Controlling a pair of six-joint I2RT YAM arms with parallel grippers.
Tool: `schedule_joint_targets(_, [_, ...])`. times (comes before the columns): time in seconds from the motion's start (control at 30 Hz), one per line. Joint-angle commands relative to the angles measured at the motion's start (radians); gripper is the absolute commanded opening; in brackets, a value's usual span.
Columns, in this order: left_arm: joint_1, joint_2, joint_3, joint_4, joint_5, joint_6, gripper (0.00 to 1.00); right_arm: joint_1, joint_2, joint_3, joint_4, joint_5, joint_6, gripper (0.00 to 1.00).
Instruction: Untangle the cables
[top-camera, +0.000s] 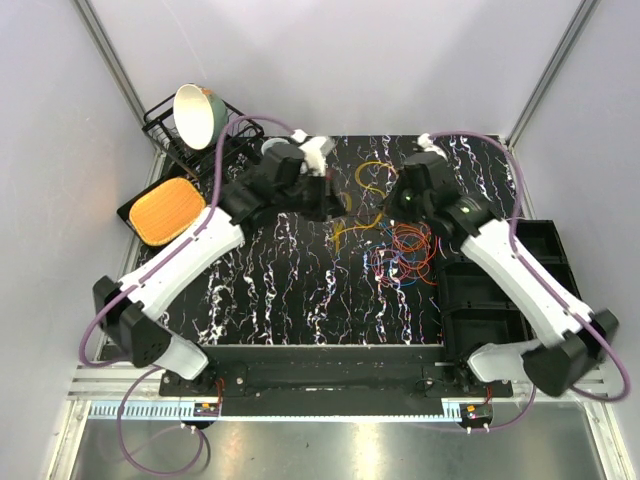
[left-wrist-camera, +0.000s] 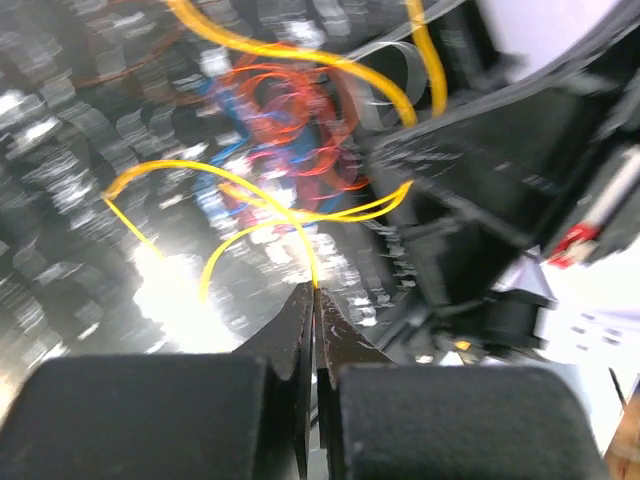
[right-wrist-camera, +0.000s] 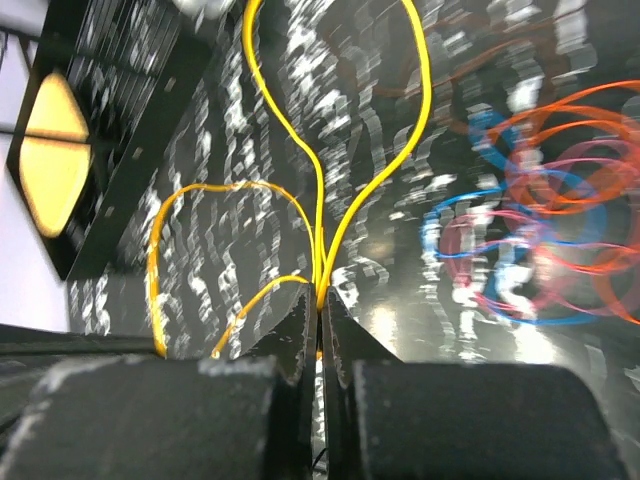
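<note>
Cables lay as a loose multicoloured tangle on the marbled table, right of centre, with one yellow cable extending leftward between the arms. Left gripper was fully closed, pinching the yellow cable. Right gripper was likewise closed on yellow strands.

Judged handling: very light, limp, thin wire, prone to slipping and to snagging neighbouring loops. Grip a single strand clear of the knot.

Containers:
- A wire rack held a tilted bowl.
- A black dish held an orange insert.
- Contents of the black divided bin could not be determined.
</note>
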Motion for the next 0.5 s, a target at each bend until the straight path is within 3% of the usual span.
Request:
schedule_joint_targets(0.0, [-0.104,0.112,0.169,0.047,0.109,0.0,0.0,0.001,-0.133,0.048,-0.148,0.244,0.012,0.0])
schedule_joint_targets(0.2, [-0.226,0.301,0.375,0.09,0.241,-0.027,0.0,-0.001,-0.282,0.044,-0.308,0.435,0.081,0.0])
schedule_joint_targets(0.47, [-0.383,0.528,0.548,0.305,0.439,-0.103,0.0,0.001,-0.434,0.022,-0.533,0.608,0.22,0.0])
